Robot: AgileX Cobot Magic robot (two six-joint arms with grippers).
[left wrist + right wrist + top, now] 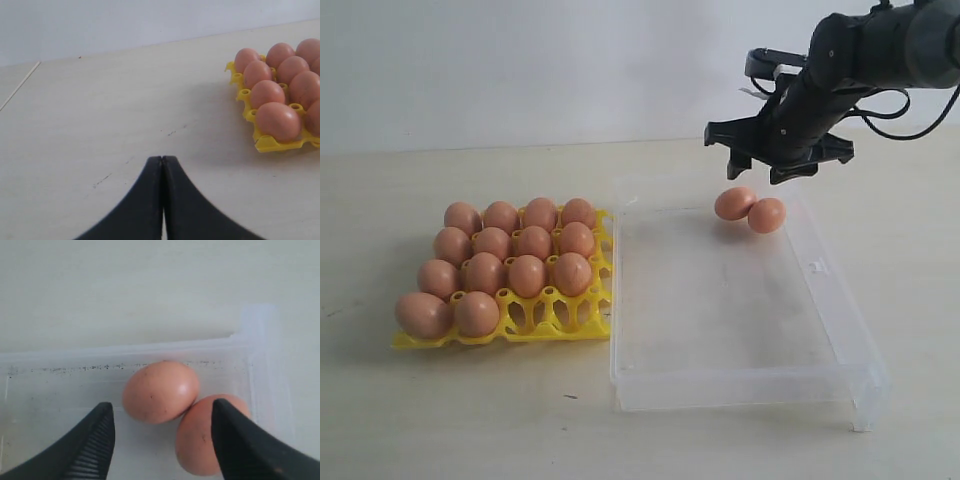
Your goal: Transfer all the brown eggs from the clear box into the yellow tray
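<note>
My right gripper (765,172) hung spread wide over the last two eggs (735,203), in the 1 o'clock corner of the box (740,385), ready to straddle one. My left gripper (162,200) sat closed near the tray (560,325), out of the way.

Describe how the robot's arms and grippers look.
The right arm is matte black with rounded joint housings and thin black cables looping off it. The right gripper is black too: a wide crossbar and two tapering fingers with ridged inner faces. The left gripper shows only two smooth black tapering fingers. No markings show.
</note>
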